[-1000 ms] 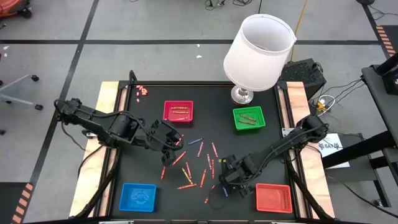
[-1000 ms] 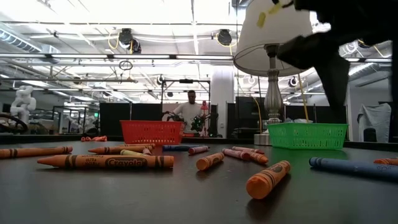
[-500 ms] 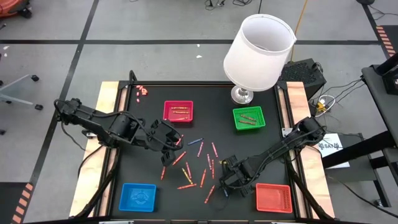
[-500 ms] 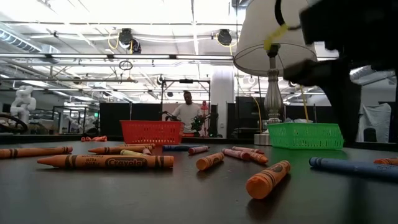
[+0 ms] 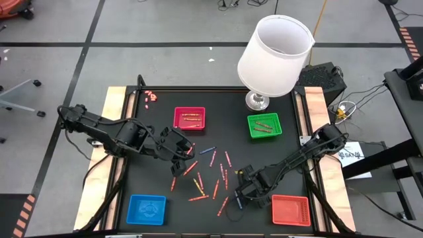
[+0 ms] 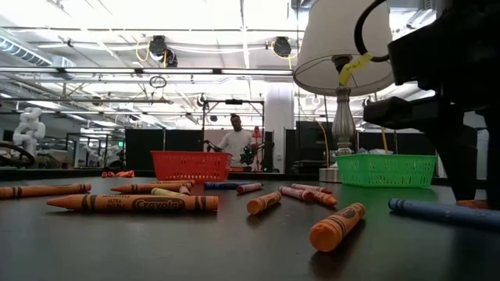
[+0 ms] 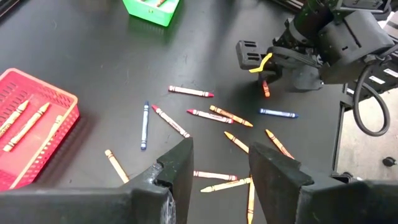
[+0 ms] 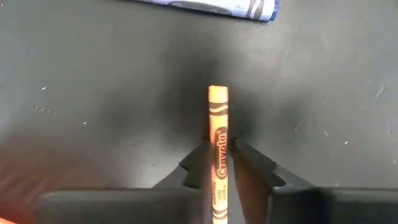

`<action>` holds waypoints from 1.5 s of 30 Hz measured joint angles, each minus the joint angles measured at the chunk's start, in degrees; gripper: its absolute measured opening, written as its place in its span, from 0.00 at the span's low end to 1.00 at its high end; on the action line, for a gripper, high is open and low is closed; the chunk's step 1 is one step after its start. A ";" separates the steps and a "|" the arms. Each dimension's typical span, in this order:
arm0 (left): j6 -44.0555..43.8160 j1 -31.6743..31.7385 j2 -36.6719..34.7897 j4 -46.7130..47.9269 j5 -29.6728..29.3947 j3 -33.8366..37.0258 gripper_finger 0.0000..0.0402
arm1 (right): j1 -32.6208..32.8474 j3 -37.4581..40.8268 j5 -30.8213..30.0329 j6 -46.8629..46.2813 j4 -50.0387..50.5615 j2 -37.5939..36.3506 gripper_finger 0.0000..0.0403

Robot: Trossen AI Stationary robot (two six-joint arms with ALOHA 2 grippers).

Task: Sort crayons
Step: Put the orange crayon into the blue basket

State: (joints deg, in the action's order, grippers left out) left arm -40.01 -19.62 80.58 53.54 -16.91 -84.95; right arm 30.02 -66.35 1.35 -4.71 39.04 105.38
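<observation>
Pick step: right end effector point(image 8: 219, 163) is down on the counter point(image 5: 165, 185) near its front right corner, just left of the red tray point(image 5: 291, 210), fingers pinched on an orange crayon point(image 8: 217, 149). The right wrist view shows the stick lying between the two fingers, its long axis running straight out along the line of the fingers, one end poking well past the tips; can't tell which end is the tip. A blue crayon point(image 8: 205, 6) lies crosswise just beyond that end, close but not touching

My read: grasp is made, lift not started. Next move calls for a straight lift clear of the blue one, then a short carry to a tray. Red tray is nearest, but the right bin for orange can't be told from here

Left end effector point(image 7: 219, 163) hovers over the left middle of the counter, fingers apart, nothing in them

Rest of the crayons point(image 5: 208, 175) sit scattered across the counter's centre at all angles. Some are already in the pink tray point(image 5: 190, 118) and green tray point(image 5: 264, 125) toward the back edge. Blue tray point(image 5: 147, 209) is at the front left corner
</observation>
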 joint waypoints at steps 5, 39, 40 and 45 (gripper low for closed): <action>0.00 0.04 0.00 0.00 -0.77 0.00 0.38 | 0.00 0.06 -0.04 -0.11 -0.15 -0.78 0.02; 26.89 4.83 -0.07 -26.32 3.26 -9.99 0.38 | -3.14 -3.74 -27.20 -21.73 -33.39 -37.49 0.00; 26.74 5.03 -0.05 -27.33 3.25 -9.99 0.39 | -3.38 -3.74 -27.87 -21.54 -34.90 -37.23 0.00; 22.36 5.46 -0.02 -29.01 6.17 -9.99 0.44 | -4.29 -3.74 -28.66 -21.51 -40.49 -35.38 0.00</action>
State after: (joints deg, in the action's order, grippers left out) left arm -17.65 -14.16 80.55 24.53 -10.73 -94.94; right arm 25.73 -70.08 -27.31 -26.22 -1.45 70.00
